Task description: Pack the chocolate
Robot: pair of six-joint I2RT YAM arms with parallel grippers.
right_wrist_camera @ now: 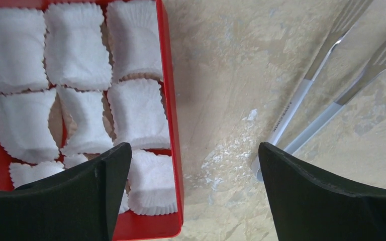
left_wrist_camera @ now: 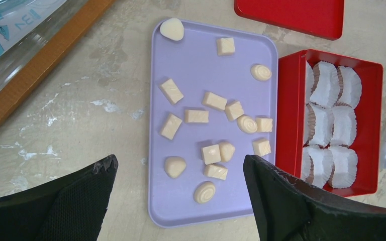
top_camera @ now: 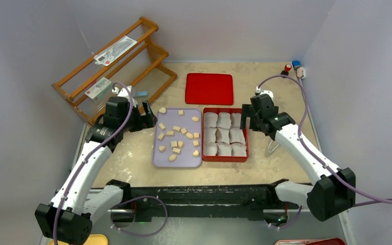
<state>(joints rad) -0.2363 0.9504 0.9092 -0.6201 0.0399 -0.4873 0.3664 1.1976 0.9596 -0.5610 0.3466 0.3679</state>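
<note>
Several pale tan chocolate pieces [top_camera: 176, 128], square blocks and rounded lumps, lie loose on a lilac tray [top_camera: 184, 158]. To its right stands a red box [top_camera: 225, 159] filled with empty white paper cups [top_camera: 224, 135]. My left gripper [top_camera: 148, 116] is open and empty, hovering at the tray's left edge; its wrist view shows the chocolate [left_wrist_camera: 196, 116] on the tray [left_wrist_camera: 201, 65] between the open jaws [left_wrist_camera: 180, 163]. My right gripper [top_camera: 245, 120] is open and empty above the box's right wall [right_wrist_camera: 170, 100], with paper cups [right_wrist_camera: 75, 50] below its left finger [right_wrist_camera: 195, 150].
The flat red lid [top_camera: 209, 88] lies behind the tray and box. A wooden rack [top_camera: 148, 56] with packets stands at the back left. Two forks [top_camera: 271, 148] lie on the table right of the box, and they also show in the right wrist view [right_wrist_camera: 301, 95].
</note>
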